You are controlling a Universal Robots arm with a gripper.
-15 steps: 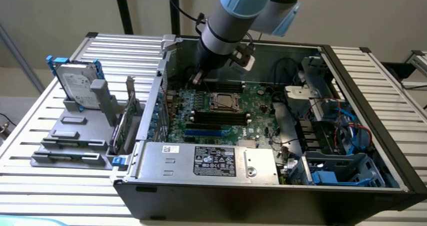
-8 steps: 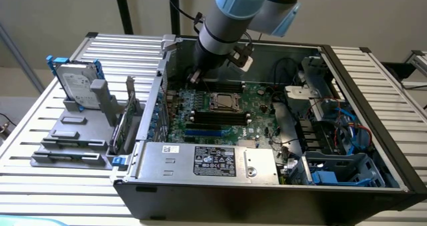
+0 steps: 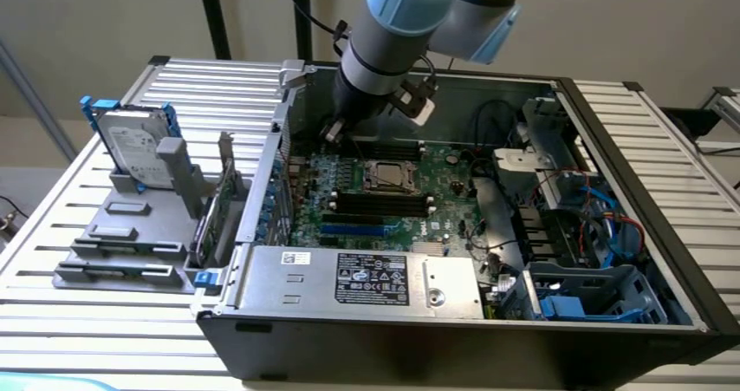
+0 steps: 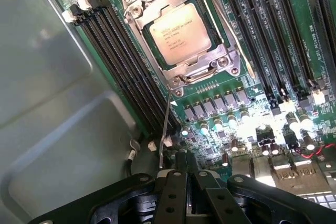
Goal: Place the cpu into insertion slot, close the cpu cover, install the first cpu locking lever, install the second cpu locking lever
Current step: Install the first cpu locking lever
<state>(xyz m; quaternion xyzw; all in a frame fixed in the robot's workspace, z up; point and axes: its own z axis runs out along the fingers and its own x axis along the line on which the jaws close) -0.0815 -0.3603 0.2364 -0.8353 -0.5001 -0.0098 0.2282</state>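
The cpu (image 4: 177, 34), a pale square chip, lies in the insertion slot on the green board. The silvery cpu cover (image 4: 210, 62) is folded down as a frame around it, so little of the slot shows. One thin locking lever (image 4: 166, 124) stands up from the socket's corner, and its free end sits right beside my fingertips. The other lever (image 4: 227, 31) lies along the socket's side. My gripper (image 4: 190, 176) is shut with nothing visibly between the fingers. In the exterior view the gripper (image 3: 333, 133) hangs inside the case, just off the socket (image 3: 387, 176) toward the view's left.
Black memory strips (image 4: 123, 61) flank the socket on both sides. The case's grey inner wall (image 4: 52, 103) is close beside the gripper. A labelled grey metal box (image 3: 370, 278) sits at the case front, cables and a blue drive cage (image 3: 590, 296) on the exterior view's right, a hard drive (image 3: 133, 144) outside on the left.
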